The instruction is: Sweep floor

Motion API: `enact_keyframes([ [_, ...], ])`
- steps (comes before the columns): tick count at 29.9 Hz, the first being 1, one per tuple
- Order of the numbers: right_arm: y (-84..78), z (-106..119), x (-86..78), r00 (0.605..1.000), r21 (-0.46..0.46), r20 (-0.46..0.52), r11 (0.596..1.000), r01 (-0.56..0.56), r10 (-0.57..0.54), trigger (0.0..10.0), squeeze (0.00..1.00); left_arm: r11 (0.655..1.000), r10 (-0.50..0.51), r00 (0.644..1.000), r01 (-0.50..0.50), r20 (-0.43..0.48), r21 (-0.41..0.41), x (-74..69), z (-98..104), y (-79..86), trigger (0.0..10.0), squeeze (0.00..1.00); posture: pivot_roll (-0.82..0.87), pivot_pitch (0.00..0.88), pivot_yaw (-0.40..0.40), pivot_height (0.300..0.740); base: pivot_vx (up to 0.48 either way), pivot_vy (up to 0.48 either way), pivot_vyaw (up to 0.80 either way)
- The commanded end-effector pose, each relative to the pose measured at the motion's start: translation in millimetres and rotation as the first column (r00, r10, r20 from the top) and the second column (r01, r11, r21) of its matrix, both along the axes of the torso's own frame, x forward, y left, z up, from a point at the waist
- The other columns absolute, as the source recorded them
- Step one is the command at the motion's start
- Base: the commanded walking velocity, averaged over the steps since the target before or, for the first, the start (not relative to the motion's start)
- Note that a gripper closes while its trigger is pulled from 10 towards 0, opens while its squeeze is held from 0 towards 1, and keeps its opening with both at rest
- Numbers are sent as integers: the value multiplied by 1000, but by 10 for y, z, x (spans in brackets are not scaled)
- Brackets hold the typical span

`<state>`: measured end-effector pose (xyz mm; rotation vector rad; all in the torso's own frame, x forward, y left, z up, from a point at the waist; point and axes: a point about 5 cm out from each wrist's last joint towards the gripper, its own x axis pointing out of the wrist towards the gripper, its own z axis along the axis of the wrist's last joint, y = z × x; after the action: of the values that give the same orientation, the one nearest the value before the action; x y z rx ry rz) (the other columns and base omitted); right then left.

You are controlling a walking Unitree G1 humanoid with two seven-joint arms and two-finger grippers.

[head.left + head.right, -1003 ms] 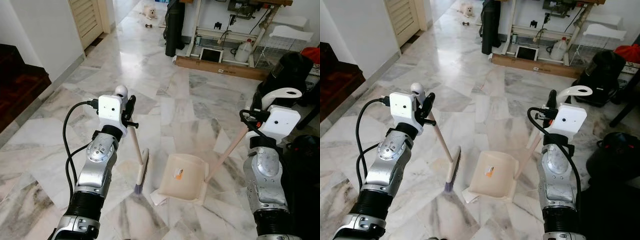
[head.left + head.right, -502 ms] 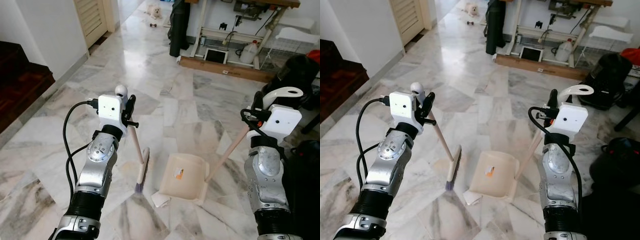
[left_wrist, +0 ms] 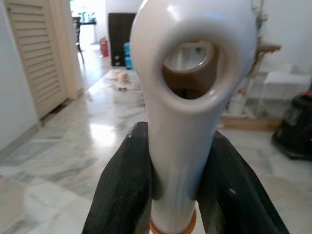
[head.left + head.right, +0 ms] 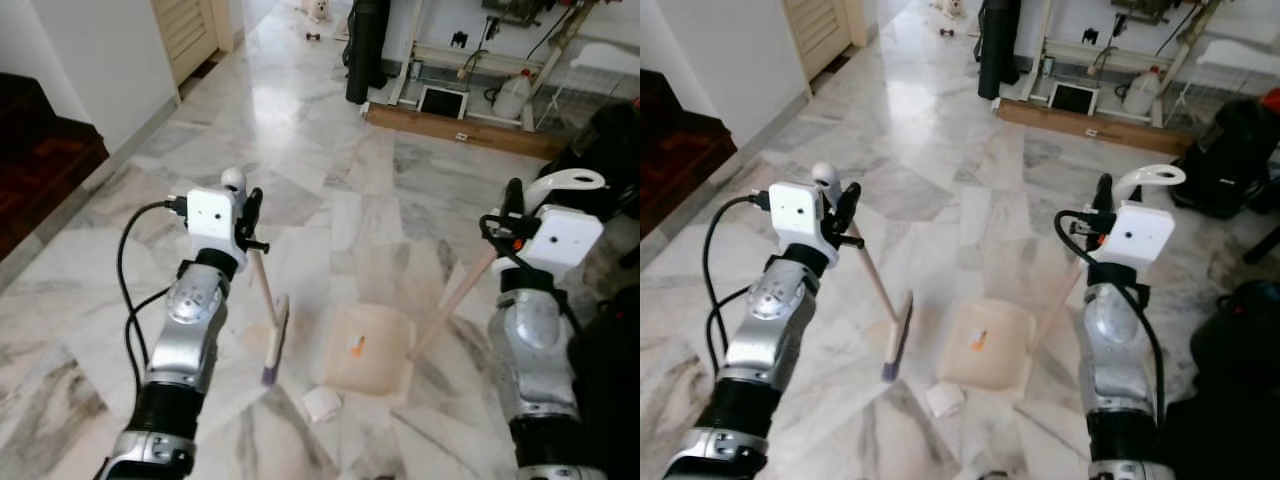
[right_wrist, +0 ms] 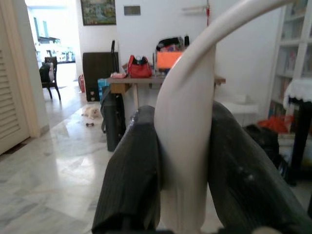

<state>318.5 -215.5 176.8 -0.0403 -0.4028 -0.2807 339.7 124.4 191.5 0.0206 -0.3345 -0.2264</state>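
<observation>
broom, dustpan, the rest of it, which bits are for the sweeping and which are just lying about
For the job:
- broom, held by left gripper
- dustpan, handle in right gripper
- white scrap on the floor by the dustpan

Lying about:
- plastic jug
- wooden plank
- black bag

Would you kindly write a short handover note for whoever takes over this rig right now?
Left claw: shut on the broom handle; brush head on the marble floor.
Right claw: shut on the dustpan handle; dustpan flat on the floor, right of the brush.
Done: both tools gripped and set side by side.
Left: a white scrap lies just outside the pan's near edge; sweep it in.
</observation>
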Motion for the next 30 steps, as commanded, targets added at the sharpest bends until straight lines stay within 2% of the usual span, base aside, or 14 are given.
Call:
enact_keyframes([
  [1, 39, 126, -2, 998, -5, 57, 1000, -12, 12, 10000, 0, 1000, 6, 999, -5, 54, -11, -27, 103, 47, 10000, 0, 96, 138, -38, 740, 0, 0, 0],
  [10, 14, -8, -4, 1000, 0, 10, 1000, -8, 8, 10000, 0, 1000, 3, 999, -3, 52, -9, -29, 103, 48, 10000, 0, 96, 139, -37, 740, 0, 0, 0],
  [14, -15, -166, -29, 999, 1, -38, 1000, 1, -1, 10000, 0, 1000, -1, 999, 2, 45, -4, -34, 93, 46, 10000, 0, 101, 142, -36, 740, 0, 0, 0],
  [18, -27, -230, -42, 998, 0, -55, 1000, 5, -5, 10000, 0, 1000, -7, 999, 7, 41, -2, -44, 87, 47, 10000, 0, 102, 147, -33, 740, 0, 0, 0],
  [30, -79, -537, -39, 988, -73, -154, 997, 4, -15, 10000, 0, 1000, -7, 999, 6, 38, 12, -69, 84, 92, 10000, 0, 116, 161, -30, 740, 0, 0, 0],
])
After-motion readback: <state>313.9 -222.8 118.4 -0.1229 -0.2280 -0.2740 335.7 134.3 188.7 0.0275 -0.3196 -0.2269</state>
